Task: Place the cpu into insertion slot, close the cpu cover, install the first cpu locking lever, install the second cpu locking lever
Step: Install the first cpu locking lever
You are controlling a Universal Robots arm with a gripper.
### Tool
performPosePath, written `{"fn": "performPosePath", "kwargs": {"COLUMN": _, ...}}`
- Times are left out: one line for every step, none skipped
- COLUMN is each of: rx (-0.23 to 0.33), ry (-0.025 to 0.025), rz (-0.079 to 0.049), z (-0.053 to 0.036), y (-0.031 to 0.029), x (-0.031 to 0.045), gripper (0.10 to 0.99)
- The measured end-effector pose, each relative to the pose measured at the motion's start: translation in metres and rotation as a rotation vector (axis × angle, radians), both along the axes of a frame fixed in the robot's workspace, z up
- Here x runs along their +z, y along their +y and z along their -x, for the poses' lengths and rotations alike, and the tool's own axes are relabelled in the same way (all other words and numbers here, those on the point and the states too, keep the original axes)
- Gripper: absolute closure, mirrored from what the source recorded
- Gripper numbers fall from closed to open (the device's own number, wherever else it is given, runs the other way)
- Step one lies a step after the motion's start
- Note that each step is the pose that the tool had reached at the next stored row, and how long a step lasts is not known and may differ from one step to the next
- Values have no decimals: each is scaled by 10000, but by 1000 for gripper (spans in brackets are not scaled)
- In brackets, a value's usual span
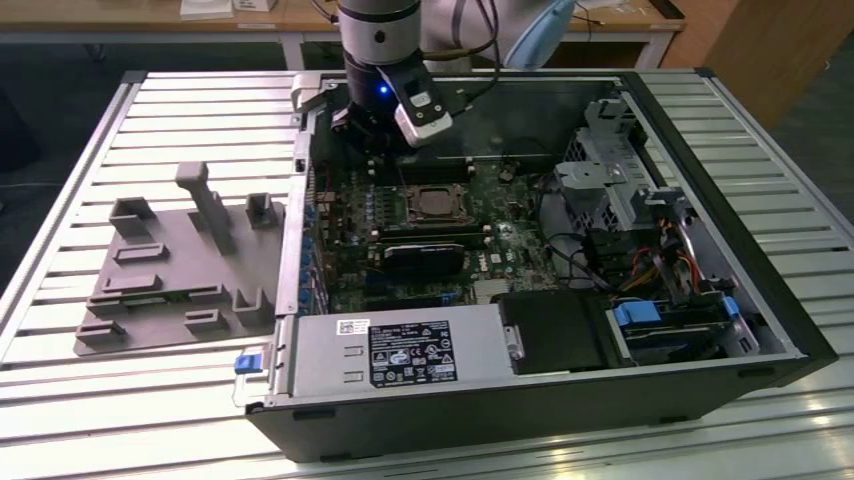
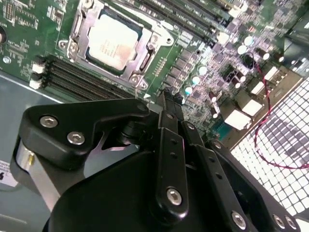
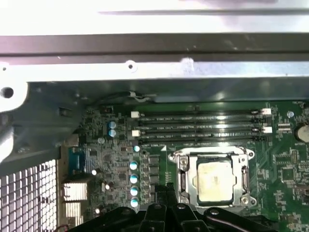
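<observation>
When hunting for the cpu (image 2: 113,41), look straight into the insertion slot (image 1: 404,205): seated there, lying flat, dull metal top turned up toward the open side of the computer case (image 1: 561,400). Ringed by the cpu cover (image 2: 146,57), down flat around that top and framing it through the window. Reads as closed, presumably to press the chip onto its contacts. Cannot tell how firmly latched.

No real long axis to call on a square chip. Sits squared up instead, with edges parallel to the memory slots (image 3: 203,126) just beside the socket.

Moving outward now: green motherboard (image 3: 111,159) on every side, then the memory slots, then the bright metal case wall beyond them.

And over the board, just off one corner of the socket, find the gripper (image 2: 169,99). Fingers (image 2: 170,145) pressed together, no gap to be seen at the tips, gripping nothing. Points down at the board in the exterior view, near the case's far wall, apart from the chip and touching neither cover nor socket. Looks like a pushing posture, judging by the task: one narrow closed point, suited to nudging thin metal rather than grasping.
</observation>
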State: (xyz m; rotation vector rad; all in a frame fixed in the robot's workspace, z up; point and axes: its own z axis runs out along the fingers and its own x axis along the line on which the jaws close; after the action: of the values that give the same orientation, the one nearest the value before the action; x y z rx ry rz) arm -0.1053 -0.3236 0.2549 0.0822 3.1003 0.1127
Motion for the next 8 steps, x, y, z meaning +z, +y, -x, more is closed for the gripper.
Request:
{"fn": "performPosePath", "kwargs": {"rx": 1, "ry": 0, "rz": -89, "z": 6, "y": 0, "x": 0, "gripper": 984}}
{"fn": "performPosePath", "kwargs": {"rx": 1, "ry": 2, "rz": -189, "z": 13, "y": 0, "x": 0, "gripper": 984}}
{"fn": "performPosePath", "kwargs": {"rx": 0, "ry": 2, "rz": -285, "z": 20, "y": 0, "x": 0, "gripper": 984}}
{"fn": "performPosePath", "kwargs": {"rx": 2, "ry": 1, "rz": -388, "z": 24, "y": 0, "x": 0, "gripper": 984}}
{"fn": "performPosePath", "kwargs": {"rx": 2, "ry": 1, "rz": -497, "z": 29, "y": 0, "x": 0, "gripper": 984}}
{"fn": "performPosePath", "kwargs": {"rx": 3, "ry": 1, "rz": -613, "z": 35, "y": 0, "x": 0, "gripper": 984}}
{"fn": "performPosePath", "kwargs": {"rx": 4, "ry": 2, "rz": -743, "z": 41, "y": 0, "x": 0, "gripper": 984}}
{"fn": "performPosePath", "kwargs": {"rx": 6, "ry": 1, "rz": -867, "z": 46, "y": 0, "x": 0, "gripper": 984}}
